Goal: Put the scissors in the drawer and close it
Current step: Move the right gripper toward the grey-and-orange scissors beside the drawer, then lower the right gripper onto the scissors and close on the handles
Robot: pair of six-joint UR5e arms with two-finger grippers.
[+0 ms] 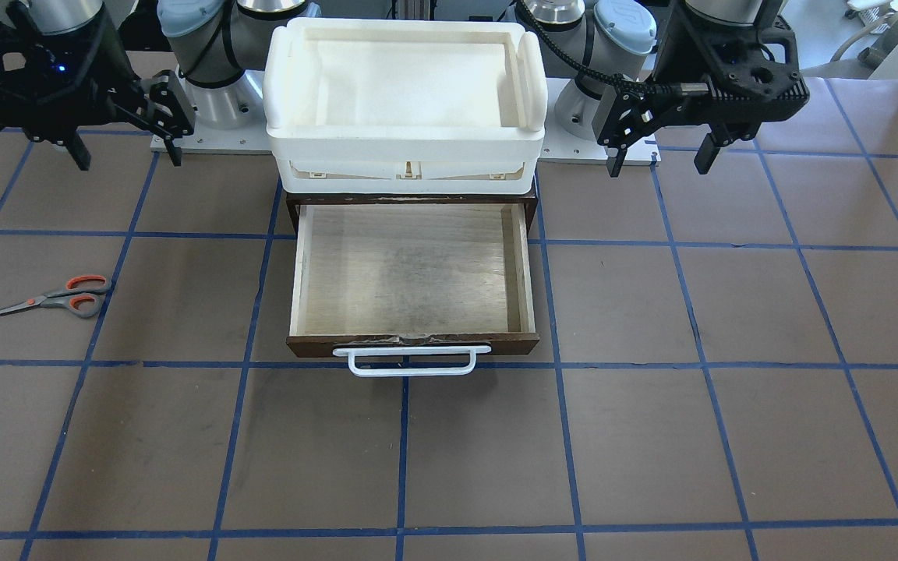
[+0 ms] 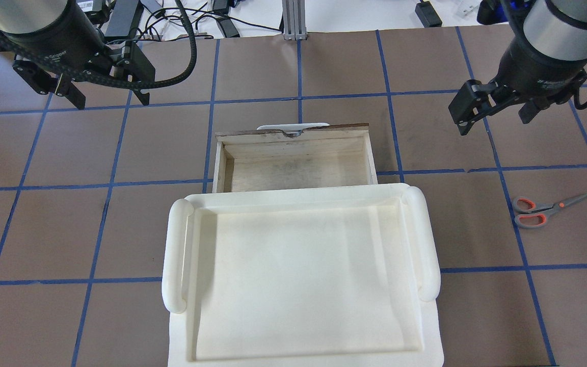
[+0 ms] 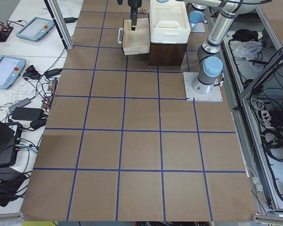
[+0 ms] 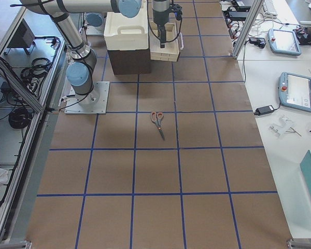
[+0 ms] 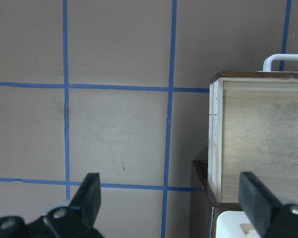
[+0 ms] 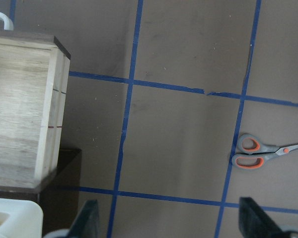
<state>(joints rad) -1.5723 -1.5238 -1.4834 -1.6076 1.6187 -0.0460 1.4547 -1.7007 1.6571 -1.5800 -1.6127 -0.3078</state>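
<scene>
The scissors (image 1: 47, 298) lie flat on the brown table, closed, on my right side; they also show in the overhead view (image 2: 545, 210) and the right wrist view (image 6: 265, 153). The drawer (image 1: 298, 265) is pulled fully open and is empty, with its white bar handle (image 1: 411, 360) facing away from me. My right gripper (image 1: 129, 156) hangs open and empty above the table, between the drawer (image 6: 20, 109) and the scissors. My left gripper (image 1: 658, 160) hangs open and empty beside the drawer's other side (image 5: 216, 144).
A white plastic tray (image 1: 406, 140) sits on top of the dark cabinet that holds the drawer, between the two arm bases. Blue tape lines grid the table. Tablets and cables lie on side tables beyond the table edges.
</scene>
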